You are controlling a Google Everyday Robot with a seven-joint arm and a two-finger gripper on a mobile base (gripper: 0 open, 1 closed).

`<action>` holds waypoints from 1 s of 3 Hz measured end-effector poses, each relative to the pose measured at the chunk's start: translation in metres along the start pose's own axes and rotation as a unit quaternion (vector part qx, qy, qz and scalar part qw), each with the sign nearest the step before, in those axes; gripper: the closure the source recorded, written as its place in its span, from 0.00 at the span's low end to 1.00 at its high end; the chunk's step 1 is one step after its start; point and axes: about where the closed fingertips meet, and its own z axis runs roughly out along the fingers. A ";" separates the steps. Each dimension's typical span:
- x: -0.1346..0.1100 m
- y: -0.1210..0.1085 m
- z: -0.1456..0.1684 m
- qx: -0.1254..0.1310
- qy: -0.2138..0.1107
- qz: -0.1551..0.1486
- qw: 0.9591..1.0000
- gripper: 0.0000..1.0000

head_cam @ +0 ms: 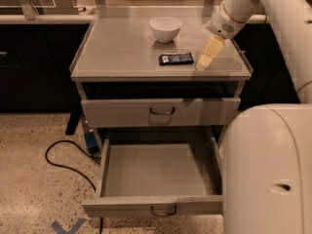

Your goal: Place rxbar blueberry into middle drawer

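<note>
You see a cream-yellow gripper [203, 61] just right of the blue-black, pale-marked rxbar blueberry [176, 58], a white bowl [165, 28] behind it, and a plain grey middle drawer [126, 206] below.
</note>
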 end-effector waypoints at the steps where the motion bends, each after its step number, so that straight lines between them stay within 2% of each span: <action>1: -0.051 0.025 0.088 -0.085 -0.017 -0.063 0.994 0.00; 2: -0.051 0.025 0.088 -0.085 -0.017 -0.063 0.994 0.00; 3: -0.064 -0.001 0.087 -0.044 -0.039 -0.055 0.997 0.00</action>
